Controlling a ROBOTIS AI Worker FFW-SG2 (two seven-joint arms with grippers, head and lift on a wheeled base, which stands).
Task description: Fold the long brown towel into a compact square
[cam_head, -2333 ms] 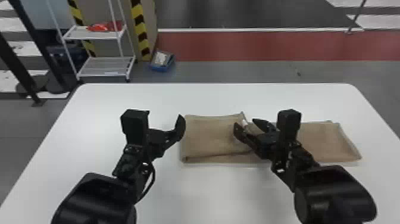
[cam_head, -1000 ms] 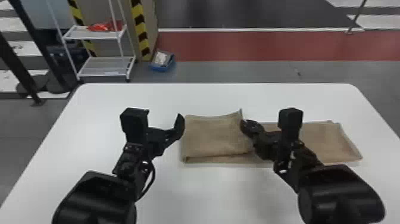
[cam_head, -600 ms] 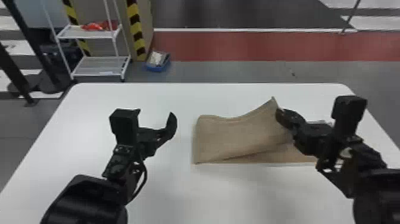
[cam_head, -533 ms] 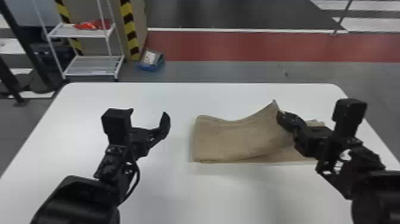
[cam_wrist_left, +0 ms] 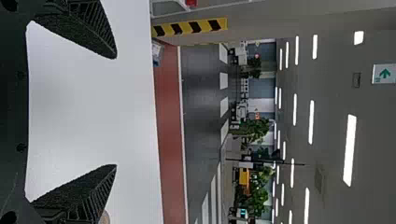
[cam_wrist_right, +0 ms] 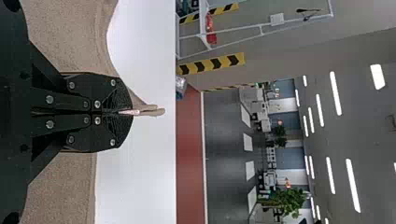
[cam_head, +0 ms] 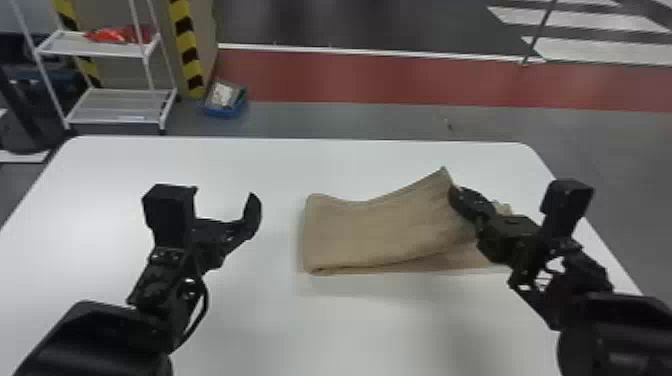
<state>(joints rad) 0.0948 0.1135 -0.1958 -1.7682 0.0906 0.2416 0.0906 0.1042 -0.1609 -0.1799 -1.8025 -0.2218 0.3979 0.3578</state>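
Two jaws of my right gripper [cam_head: 456, 194] closed together, pinching a raised edge of the brown towel [cam_head: 380, 230]; rest of it lies on the tabletop [cam_head: 350, 330], folded over itself, running to both sides of those jaws. My left gripper [cam_head: 223, 195]: jaws wide open, empty, apart from the towel

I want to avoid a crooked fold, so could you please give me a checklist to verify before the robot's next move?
1. Right gripper has the towel: ok, shut on the raised part.
2. Left gripper free: ok, open and empty, left of the towel.
3. Left end of the towel on the table: ok.
4. Right end lies flat: cannot tell, the right arm covers much of it.
5. Towel is a compact square: not ok, the upper layer is held up, the lower one extends right.
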